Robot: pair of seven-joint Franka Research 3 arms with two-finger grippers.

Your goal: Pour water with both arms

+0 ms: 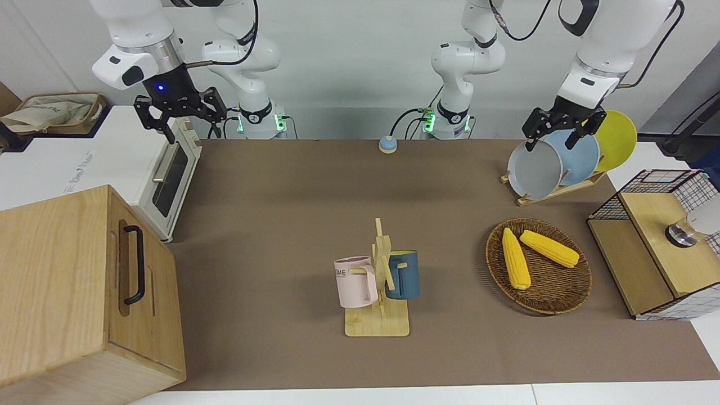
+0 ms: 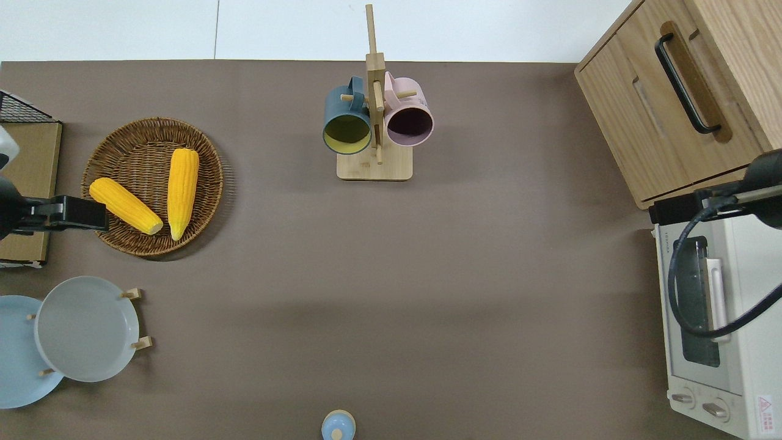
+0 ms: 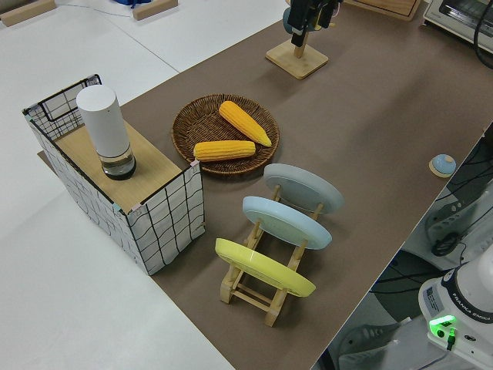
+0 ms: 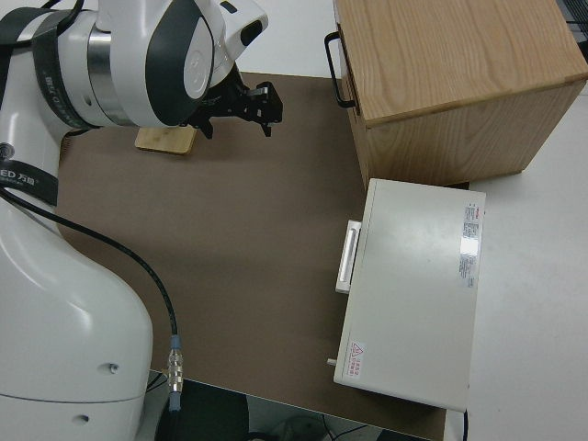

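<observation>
Both arms are white with black grippers. My left gripper (image 1: 553,139) hangs open and empty in the air, over the edge of the wicker basket (image 2: 201,201) toward the left arm's end; it also shows in the overhead view (image 2: 70,212). My right gripper (image 1: 179,119) is open and empty, up in the air over the toaster oven's corner (image 2: 666,235), and shows in the right side view (image 4: 241,103). A white cylindrical water vessel (image 3: 106,129) stands on the wire-sided shelf box (image 3: 154,223). A pink mug (image 1: 355,281) and a dark blue mug (image 1: 405,274) hang on a wooden rack (image 1: 378,325).
The basket holds two corn cobs (image 1: 516,259). A plate rack (image 1: 554,191) with grey, blue and yellow plates stands near the left arm's base. A wooden cabinet (image 1: 67,292) and a white toaster oven (image 1: 163,180) stand at the right arm's end. A small blue bell (image 1: 387,144) sits between the bases.
</observation>
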